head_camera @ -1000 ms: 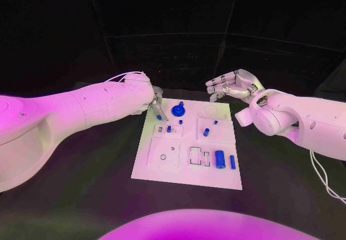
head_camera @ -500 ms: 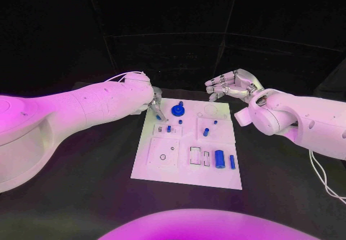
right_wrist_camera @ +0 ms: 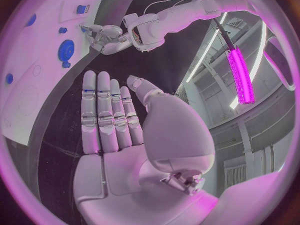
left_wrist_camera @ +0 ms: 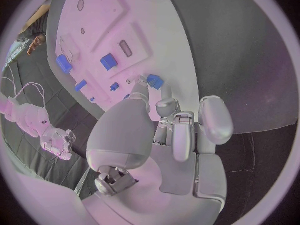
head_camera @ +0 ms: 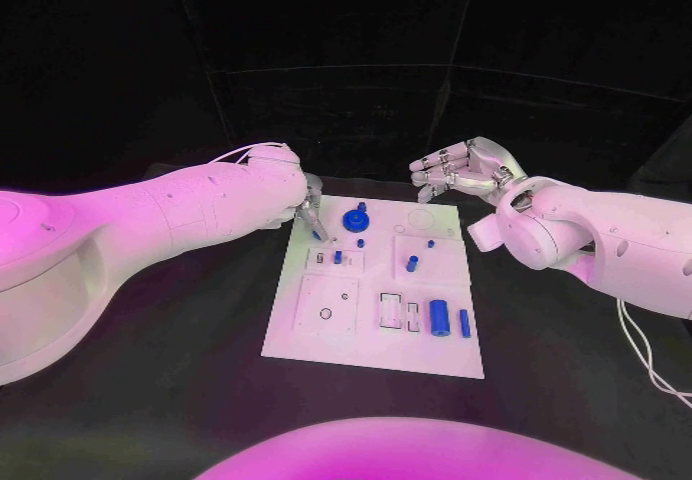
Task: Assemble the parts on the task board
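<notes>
Left hand (head_camera: 309,208) at the board's (head_camera: 332,335) 10 o'clock corner, pinching a small blue part (head_camera: 317,235) between thumb and fingertip; part sits just over the board's left edge, barely moved since a second ago. Right hand (head_camera: 464,168) hovers off the board's 1 o'clock corner, fingers straight and side by side, palm empty, barely shifted. Blue disc with knob (head_camera: 356,217) at the board's 12 o'clock; two blue cylinders (head_camera: 440,318) at 4 o'clock, unmoved. Black table (head_camera: 173,380) beneath.

My white task board (head_camera: 329,335) lies flat on the bench. Small blue parts (head_camera: 440,318) sit across it. One small blue part (left_wrist_camera: 155,81) is pinched at my left hand (left_wrist_camera: 172,130) fingertips, by the board's far-left corner.
</notes>
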Action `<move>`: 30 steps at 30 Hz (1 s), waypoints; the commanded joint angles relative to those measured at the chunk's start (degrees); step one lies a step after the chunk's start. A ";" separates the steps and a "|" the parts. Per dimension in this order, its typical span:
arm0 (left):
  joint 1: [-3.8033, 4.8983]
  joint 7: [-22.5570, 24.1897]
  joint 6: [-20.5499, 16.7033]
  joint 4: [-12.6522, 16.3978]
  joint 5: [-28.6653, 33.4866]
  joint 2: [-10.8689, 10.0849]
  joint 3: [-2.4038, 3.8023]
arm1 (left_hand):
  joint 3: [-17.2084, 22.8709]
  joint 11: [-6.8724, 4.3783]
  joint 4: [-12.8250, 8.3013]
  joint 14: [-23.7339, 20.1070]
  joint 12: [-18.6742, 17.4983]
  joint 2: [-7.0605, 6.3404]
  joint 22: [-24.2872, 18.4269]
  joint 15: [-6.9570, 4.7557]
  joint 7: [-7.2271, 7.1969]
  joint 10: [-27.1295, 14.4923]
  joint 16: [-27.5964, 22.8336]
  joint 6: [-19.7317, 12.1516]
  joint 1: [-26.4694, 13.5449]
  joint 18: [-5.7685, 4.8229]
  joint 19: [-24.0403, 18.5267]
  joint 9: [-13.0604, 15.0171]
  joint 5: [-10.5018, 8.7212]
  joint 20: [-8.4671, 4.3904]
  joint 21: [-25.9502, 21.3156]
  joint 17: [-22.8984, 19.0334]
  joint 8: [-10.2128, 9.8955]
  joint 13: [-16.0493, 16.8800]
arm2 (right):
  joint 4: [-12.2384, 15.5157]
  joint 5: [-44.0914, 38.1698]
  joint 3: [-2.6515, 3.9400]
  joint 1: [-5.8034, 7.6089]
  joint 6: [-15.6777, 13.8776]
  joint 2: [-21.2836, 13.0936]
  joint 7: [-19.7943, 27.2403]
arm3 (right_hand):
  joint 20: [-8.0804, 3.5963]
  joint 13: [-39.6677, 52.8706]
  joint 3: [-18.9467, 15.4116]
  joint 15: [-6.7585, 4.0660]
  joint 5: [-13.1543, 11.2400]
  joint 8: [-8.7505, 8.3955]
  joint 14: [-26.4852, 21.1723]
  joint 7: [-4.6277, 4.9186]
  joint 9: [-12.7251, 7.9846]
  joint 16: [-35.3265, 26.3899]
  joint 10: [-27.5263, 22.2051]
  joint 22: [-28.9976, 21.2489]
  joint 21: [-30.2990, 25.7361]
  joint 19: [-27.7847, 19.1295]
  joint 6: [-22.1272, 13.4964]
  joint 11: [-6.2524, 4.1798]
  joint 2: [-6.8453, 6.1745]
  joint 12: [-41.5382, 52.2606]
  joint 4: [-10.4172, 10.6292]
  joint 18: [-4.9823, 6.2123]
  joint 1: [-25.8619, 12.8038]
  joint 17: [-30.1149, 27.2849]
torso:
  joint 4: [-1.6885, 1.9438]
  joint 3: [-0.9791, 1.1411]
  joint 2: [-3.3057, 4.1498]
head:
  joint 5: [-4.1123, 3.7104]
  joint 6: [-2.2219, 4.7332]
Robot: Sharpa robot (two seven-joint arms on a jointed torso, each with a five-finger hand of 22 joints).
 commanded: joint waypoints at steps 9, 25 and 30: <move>-0.02 0.31 0.93 0.46 -0.34 0.10 -0.07 | -0.37 0.05 -1.61 6.05 -0.24 0.35 0.07 -0.11 0.26 -0.42 0.36 -0.68 2.71 -0.05 -0.23 0.38 -0.23 -0.11 -0.26 15.09 0.67 -0.13 | 0.03 -0.03 0.04 0.11 0.50 0.05 0.46 | -0.07 -0.07 0.28 0.07 0.14 -0.32 0.52 0.28 -0.02 -0.24 0.24 -0.06 -0.29 0.46 -0.17 0.20 0.22 -0.20 0.21 0.68 -0.35 -0.09 | 0.02 0.01 0.00 | -0.12 -0.14; -0.22 0.48 0.87 0.23 -0.34 0.52 -0.51 | -0.07 0.17 -2.72 6.05 -0.48 1.99 -0.05 0.02 0.42 -0.75 0.36 -1.12 4.93 -0.03 -0.34 0.57 -0.22 0.00 -0.42 15.09 0.80 -0.42 | 0.05 -0.03 0.04 0.11 0.51 0.03 0.43 | -0.08 -0.14 0.39 0.05 0.25 -0.31 0.60 0.26 -0.01 -0.31 0.26 -0.19 -0.45 0.59 -0.16 0.17 0.34 -0.19 0.30 0.70 -0.38 -0.14 | 0.07 0.03 -0.03 | -0.06 -0.15; -0.23 0.73 0.63 0.41 -0.34 0.40 -0.56 | 2.07 -0.10 -4.39 6.05 -0.56 5.17 0.11 -0.14 0.13 -0.80 0.36 -1.07 8.65 -0.02 -0.30 0.59 -0.20 -0.05 -0.37 15.09 0.83 -0.39 | 0.07 -0.03 0.04 0.11 0.51 0.03 0.44 | -0.08 -0.14 0.39 0.05 0.25 -0.31 0.60 0.26 -0.01 -0.31 0.26 -0.19 -0.45 0.59 -0.16 0.17 0.34 -0.19 0.30 0.70 -0.38 -0.14 | 0.03 -0.02 0.00 | -0.01 -0.13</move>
